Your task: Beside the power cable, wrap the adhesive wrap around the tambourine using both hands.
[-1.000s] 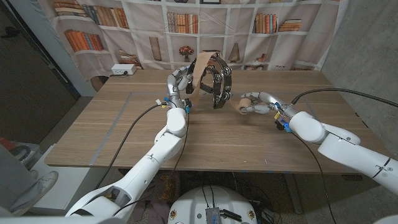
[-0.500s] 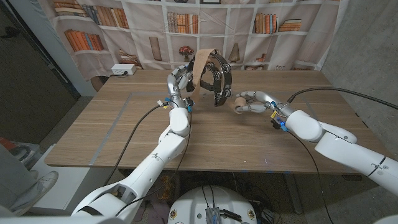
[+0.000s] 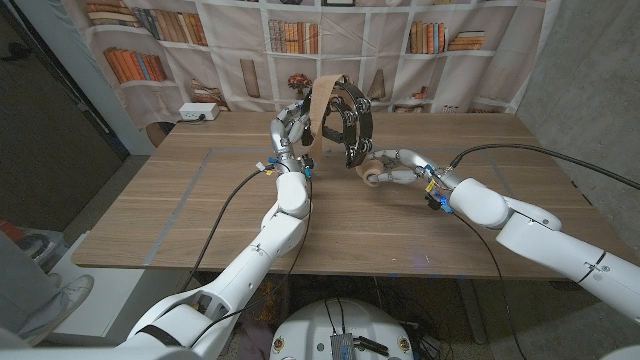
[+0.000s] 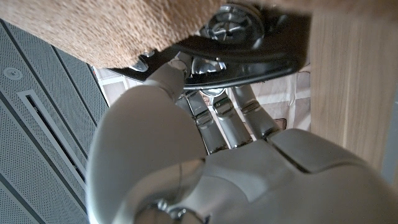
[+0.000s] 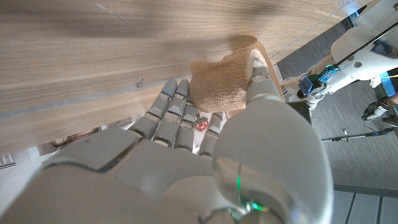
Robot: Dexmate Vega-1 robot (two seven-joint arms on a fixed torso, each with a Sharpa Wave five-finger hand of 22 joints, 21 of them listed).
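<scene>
My left hand (image 3: pixel 288 130) holds the black tambourine (image 3: pixel 352 118) upright above the far middle of the table. A tan strip of adhesive wrap (image 3: pixel 321 108) runs over its rim beside that hand. In the left wrist view my fingers (image 4: pixel 217 121) grip the black rim with its metal jingles (image 4: pixel 239 46), and the tan wrap (image 4: pixel 118 28) lies over it. My right hand (image 3: pixel 396 167) is just below and right of the tambourine and pinches the roll of wrap (image 3: pixel 376 176). The right wrist view shows the roll (image 5: pixel 221 87) between thumb and fingers.
A white power strip (image 3: pixel 197 112) lies at the table's back left. Black cables (image 3: pixel 215 205) trail along my left arm, and another black cable (image 3: pixel 520 148) runs across the right side of the table. A bookshelf backdrop stands behind. A person's shoe (image 3: pixel 35 295) is at lower left.
My right hand has carried the roll leftward across the table, up close under the tambourine. The left hand has kept hold of the tambourine, which sits slightly higher.
</scene>
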